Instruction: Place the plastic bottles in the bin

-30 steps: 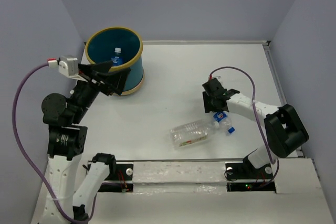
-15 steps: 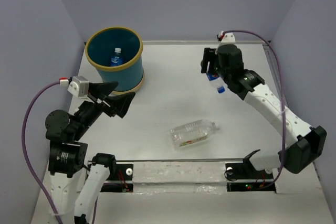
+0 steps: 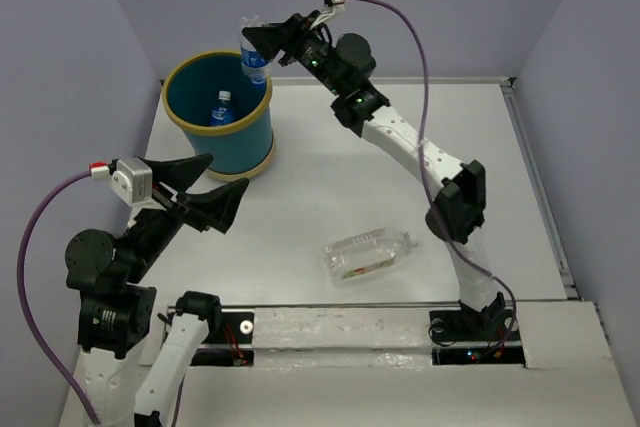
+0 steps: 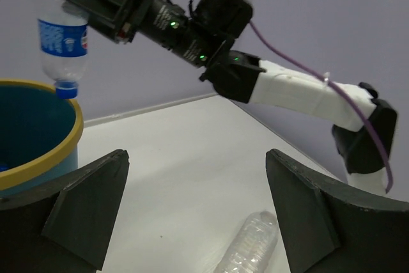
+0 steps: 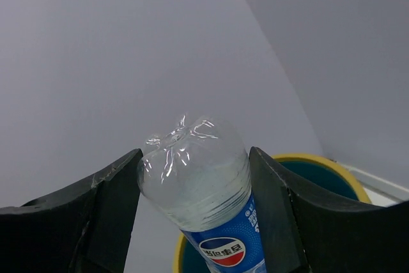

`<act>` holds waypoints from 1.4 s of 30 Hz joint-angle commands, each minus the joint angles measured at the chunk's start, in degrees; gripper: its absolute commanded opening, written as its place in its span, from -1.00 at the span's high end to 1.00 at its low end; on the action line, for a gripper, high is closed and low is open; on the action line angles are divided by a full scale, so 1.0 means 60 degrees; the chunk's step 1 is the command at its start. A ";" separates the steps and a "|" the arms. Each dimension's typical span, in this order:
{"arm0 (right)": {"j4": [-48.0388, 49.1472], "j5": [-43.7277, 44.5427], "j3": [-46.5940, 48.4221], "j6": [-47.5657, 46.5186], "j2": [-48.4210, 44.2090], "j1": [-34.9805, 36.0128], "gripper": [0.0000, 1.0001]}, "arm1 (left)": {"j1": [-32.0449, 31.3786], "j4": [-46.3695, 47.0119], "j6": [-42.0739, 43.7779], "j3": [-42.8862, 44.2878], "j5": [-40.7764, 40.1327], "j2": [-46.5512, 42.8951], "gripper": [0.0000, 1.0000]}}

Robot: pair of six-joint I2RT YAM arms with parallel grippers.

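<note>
My right gripper (image 3: 256, 51) is shut on a small blue-labelled plastic bottle (image 3: 253, 55), cap down, above the far rim of the teal bin (image 3: 245, 137). The right wrist view shows that bottle (image 5: 204, 190) squeezed between both fingers with the bin (image 5: 332, 167) below. Seen from the left wrist, the bottle (image 4: 62, 39) hangs over the bin (image 4: 45, 151). Another blue-labelled bottle (image 3: 221, 109) lies inside the bin. A larger clear bottle (image 3: 367, 254) lies on the table. My left gripper (image 3: 215, 187) is open in front of the bin, and the large bottle (image 4: 252, 244) lies beyond its right finger.
Purple-grey walls close in the white table (image 3: 400, 147) on three sides. A metal rail (image 3: 535, 167) runs along the right edge. The right arm (image 3: 400, 142) stretches diagonally across the table's back half.
The right arm has carried the blue-labelled bottle from the table's right side up and left to over the bin. The left gripper has drawn back toward the near edge, staying open.
</note>
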 commanded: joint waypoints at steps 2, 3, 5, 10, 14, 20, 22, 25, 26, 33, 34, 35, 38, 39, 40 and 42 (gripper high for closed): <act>0.1045 -0.0220 0.4518 0.1090 0.2959 0.0359 0.11 | -0.0293 -0.0102 0.0261 0.0029 -0.0164 -0.0174 -0.98; 0.1072 -0.0131 0.4922 0.1177 0.3286 0.0360 0.11 | -0.0337 -0.0118 0.0276 0.0029 -0.0164 -0.0174 -0.98; 0.1116 0.0031 0.5087 0.1383 0.3611 0.0447 0.10 | -0.0411 -0.0132 0.0349 -0.0014 -0.0164 -0.0159 -0.98; 0.1029 -0.0101 0.3275 0.0696 0.2925 0.0447 -0.83 | -0.0499 -0.0235 0.0496 -0.0321 -0.0295 -0.0203 -0.98; 0.0224 -0.0262 0.3766 0.0053 0.2500 0.0447 -0.89 | -0.0513 -0.0089 0.0277 -0.0571 0.0070 -0.0072 -0.98; -0.0860 -0.0584 0.2909 -0.1352 0.0569 0.0360 -0.94 | -0.0513 0.0263 -0.0046 -0.0819 0.0875 0.0294 -0.98; -0.0935 -0.0264 0.0847 -0.1968 -0.1216 0.0360 -0.93 | -0.0513 0.0584 -0.0133 -0.1285 0.1560 0.0499 -0.98; -0.1356 0.0935 -0.2179 -0.3344 -0.3838 0.0360 -0.93 | -0.0571 0.1374 -0.0718 -0.2149 0.2164 0.1332 -0.98; -0.1504 0.1708 -0.2933 -0.3522 -0.4497 0.0360 -0.93 | -0.0673 0.1579 -0.0865 -0.2327 0.2108 0.1451 -0.98; -0.2954 0.4058 -0.8941 -0.3408 -0.9728 0.0257 -0.92 | -0.4960 0.2475 -0.0737 -0.2639 -0.1502 0.3045 -0.98; -0.2956 0.4248 -0.9454 -0.3320 -1.0226 0.0257 -0.92 | -0.5604 0.2446 -0.0735 -0.2637 -0.1511 0.3455 -0.98; -0.3217 0.4627 -1.0256 -0.3029 -1.1159 0.0170 -0.92 | -0.6220 0.2417 -0.0459 -0.2347 -0.2468 0.4329 -0.98; -0.4124 0.4894 -1.1111 -0.2646 -1.2641 0.0169 -0.91 | -0.8127 0.2067 0.0289 -0.1555 -0.4042 0.6364 -0.98; -0.4345 0.4909 -1.1201 -0.2616 -1.2938 0.0169 -0.91 | -0.8797 0.1963 0.0537 -0.1306 -0.4277 0.6882 -0.98; -0.4580 0.4909 -1.1260 -0.2572 -1.3217 0.0169 -0.91 | -0.8804 0.1875 0.0786 -0.1086 -0.4555 0.7423 -0.98; -0.5195 0.5011 -1.1377 -0.2572 -1.3918 0.0169 -0.91 | -0.9520 0.1395 0.1490 -0.0427 -0.5537 0.8889 -0.98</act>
